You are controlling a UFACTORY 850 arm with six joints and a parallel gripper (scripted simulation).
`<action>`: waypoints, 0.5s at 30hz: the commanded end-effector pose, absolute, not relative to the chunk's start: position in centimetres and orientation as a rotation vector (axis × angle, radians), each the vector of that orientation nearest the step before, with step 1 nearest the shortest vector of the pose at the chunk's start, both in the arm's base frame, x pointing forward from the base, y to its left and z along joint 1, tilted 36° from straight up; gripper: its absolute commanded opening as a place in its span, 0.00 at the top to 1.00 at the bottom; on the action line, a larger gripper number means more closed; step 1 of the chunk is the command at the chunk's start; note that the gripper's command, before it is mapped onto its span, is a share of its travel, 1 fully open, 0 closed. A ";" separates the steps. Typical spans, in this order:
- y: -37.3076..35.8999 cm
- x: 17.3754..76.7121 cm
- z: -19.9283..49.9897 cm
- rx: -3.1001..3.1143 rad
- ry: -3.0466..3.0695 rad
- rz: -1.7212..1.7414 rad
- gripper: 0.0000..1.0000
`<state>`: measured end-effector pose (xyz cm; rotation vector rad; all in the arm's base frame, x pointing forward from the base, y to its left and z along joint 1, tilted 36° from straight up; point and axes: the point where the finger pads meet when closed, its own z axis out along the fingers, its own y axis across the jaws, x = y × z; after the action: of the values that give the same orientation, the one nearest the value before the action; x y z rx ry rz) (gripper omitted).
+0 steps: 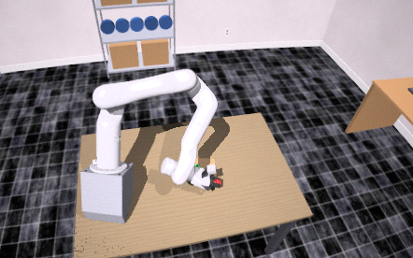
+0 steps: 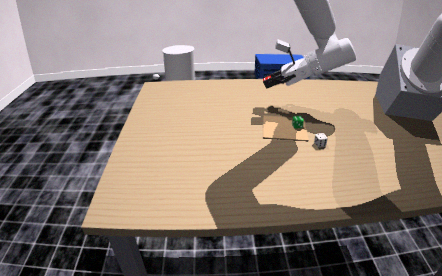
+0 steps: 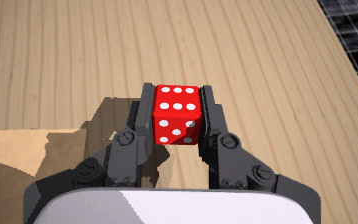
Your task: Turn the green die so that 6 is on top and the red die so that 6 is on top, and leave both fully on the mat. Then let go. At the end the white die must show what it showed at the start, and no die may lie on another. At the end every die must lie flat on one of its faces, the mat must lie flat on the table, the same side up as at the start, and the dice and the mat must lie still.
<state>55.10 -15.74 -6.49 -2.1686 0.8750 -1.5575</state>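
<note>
Red die mid-turn, I reckon
Gripper (image 1: pixel 216 182) (image 2: pixel 266 81) (image 3: pixel 176 100) has the red die (image 1: pixel 218 181) (image 2: pixel 267 78) (image 3: pixel 177 101) pinched above the table; next, level the six upward, then lower it inside the mat's (image 2: pixel 277 133) (image 3: pixel 11 145) edges.

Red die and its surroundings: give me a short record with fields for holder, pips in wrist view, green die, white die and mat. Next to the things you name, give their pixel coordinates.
holder: gripper (image 1: pixel 217 182) (image 2: pixel 267 81) (image 3: pixel 176 100), shut on the red die (image 1: pixel 218 181) (image 2: pixel 267 78) (image 3: pixel 177 114), above the table (image 1: pixel 258 154) (image 2: pixel 176 175) (image 3: pixel 281 100)
pips in wrist view: six on one face, five on the next
green die (image 1: pixel 196 165) (image 2: pixel 298 122): on the mat; top number cannot be told
white die (image 2: pixel 321 140): on the table, beside the mat
mat (image 2: pixel 281 133) (image 3: pixel 56 145): on the table, partly shadowed
</note>
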 end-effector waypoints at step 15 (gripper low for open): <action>-13.0 56.4 -10.7 -2.168 0.876 -1.560 0.73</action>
<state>56.06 -13.59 -9.71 -2.1689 0.8747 -1.5571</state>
